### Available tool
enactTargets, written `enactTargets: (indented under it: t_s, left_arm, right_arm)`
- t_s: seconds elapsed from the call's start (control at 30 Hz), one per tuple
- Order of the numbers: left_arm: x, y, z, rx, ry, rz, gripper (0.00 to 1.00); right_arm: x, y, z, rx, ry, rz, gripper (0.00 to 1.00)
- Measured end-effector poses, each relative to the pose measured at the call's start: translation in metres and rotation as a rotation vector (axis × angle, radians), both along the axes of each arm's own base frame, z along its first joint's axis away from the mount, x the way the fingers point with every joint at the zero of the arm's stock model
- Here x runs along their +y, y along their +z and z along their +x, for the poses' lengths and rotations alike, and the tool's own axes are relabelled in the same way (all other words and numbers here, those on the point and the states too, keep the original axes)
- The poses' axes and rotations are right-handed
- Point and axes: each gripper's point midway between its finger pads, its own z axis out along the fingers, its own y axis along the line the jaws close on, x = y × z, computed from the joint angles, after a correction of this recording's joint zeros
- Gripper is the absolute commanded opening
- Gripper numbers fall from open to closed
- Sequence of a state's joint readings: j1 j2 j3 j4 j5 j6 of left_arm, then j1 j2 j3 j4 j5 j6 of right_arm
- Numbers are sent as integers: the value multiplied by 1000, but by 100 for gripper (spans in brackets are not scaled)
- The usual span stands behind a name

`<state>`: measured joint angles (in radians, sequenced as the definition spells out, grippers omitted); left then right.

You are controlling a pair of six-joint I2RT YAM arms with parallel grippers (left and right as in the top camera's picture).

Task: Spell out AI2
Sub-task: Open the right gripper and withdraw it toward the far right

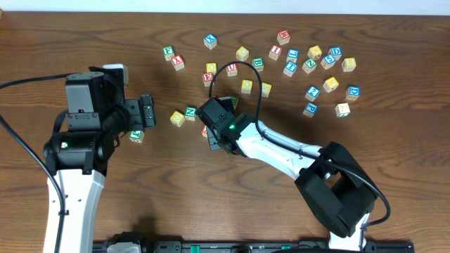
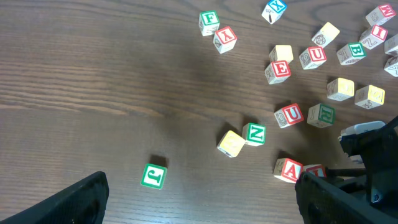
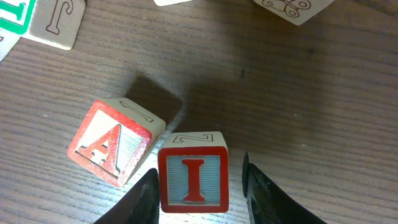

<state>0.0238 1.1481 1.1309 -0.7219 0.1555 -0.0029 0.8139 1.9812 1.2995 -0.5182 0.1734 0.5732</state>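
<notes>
Worktop: dark wood grain, letter cubes strewn over the far half.
I: flat on the wood, red face up, square to the right wrist view.
A: just beside I, skewed, one corner at I's corner; we can't tell if they touch.
right hand: narrowly spread, straddling I; a sliver of gap shows on one side, so we read it as not clamped.
left hand: spread wide, empty, well apart from the pair.
step: we judge it as setting I next to A.
do it well: widen evenly, lift straight up, no sideways drag on I. Then square up A so both faces line up. Keep I's free side clear for 2.
2: not found; blue cubes in the far cluster are too small to read.
hidden: overhead, the right hand covers A and I. Left wrist view shows I half behind that hand. The fingers' bases run off the bottom of the right wrist view.
</notes>
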Motion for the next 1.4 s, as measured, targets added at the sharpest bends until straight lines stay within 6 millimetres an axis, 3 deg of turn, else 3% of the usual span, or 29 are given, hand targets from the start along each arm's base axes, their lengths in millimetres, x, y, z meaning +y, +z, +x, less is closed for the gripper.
enactTargets:
  t_s: [0.87,1.03,1.2,1.27,1.4]
  left_arm:
    - [0,0,0,0,0,0,94]
    - [0,0,0,0,0,0,94]
    - [0,0,0,0,0,0,94]
    - [0,0,0,0,0,0,95]
    - [0,0,0,0,0,0,94]
  right_arm:
    - [-1,3,-6,19,49,-13,36]
    - [2,35,-4,-34,66,32,37]
    - [1,77,0,-117,68,78,49]
    - [-7,99,4,-175,49,76,54]
    - [-32,119,10,-239,-21,7,62]
